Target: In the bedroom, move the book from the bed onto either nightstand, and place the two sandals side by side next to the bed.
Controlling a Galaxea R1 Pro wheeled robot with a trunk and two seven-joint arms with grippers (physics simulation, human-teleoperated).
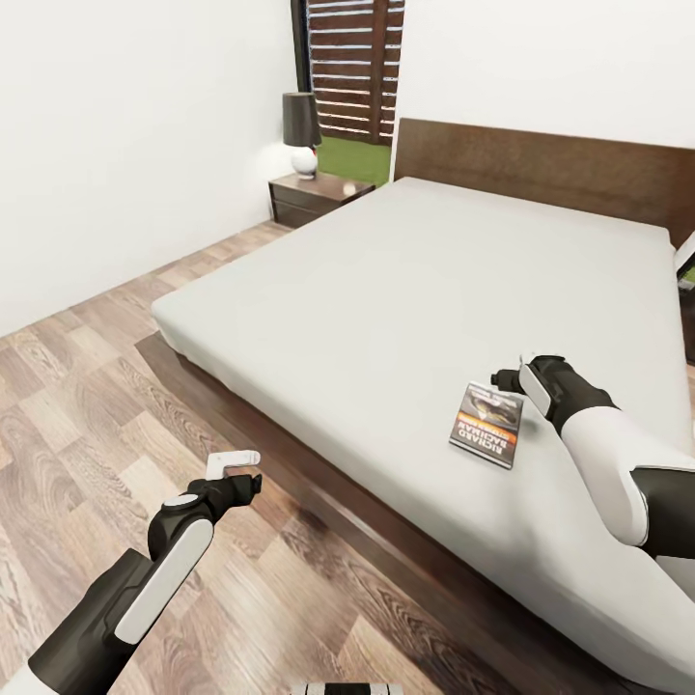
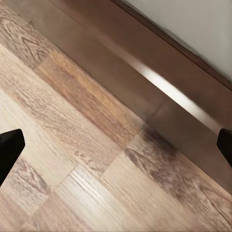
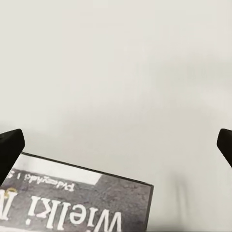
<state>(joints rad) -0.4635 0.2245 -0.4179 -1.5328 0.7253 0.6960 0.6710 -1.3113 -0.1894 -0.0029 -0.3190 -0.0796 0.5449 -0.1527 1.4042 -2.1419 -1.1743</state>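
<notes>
The book (image 1: 487, 426), a thin dark paperback with an orange band, lies flat on the grey mattress of the bed (image 1: 386, 290), near its foot-side edge. My right gripper (image 1: 502, 379) hovers just beyond the book's far corner, open and empty. In the right wrist view the book's cover (image 3: 82, 205) lies close under the open right gripper (image 3: 116, 145). My left gripper (image 1: 243, 471) hangs open over the wood floor beside the bed frame (image 2: 159, 77), holding nothing (image 2: 116, 145). One nightstand (image 1: 319, 196) stands at the bed's far left corner. The sandals are out of view.
A dark-shaded lamp with a white base (image 1: 302, 130) stands on the nightstand, taking up only a small part of its top. A white wall (image 1: 116, 145) runs along the left, with a strip of wood floor (image 1: 87, 405) between it and the bed. The dark headboard (image 1: 541, 169) is at the back.
</notes>
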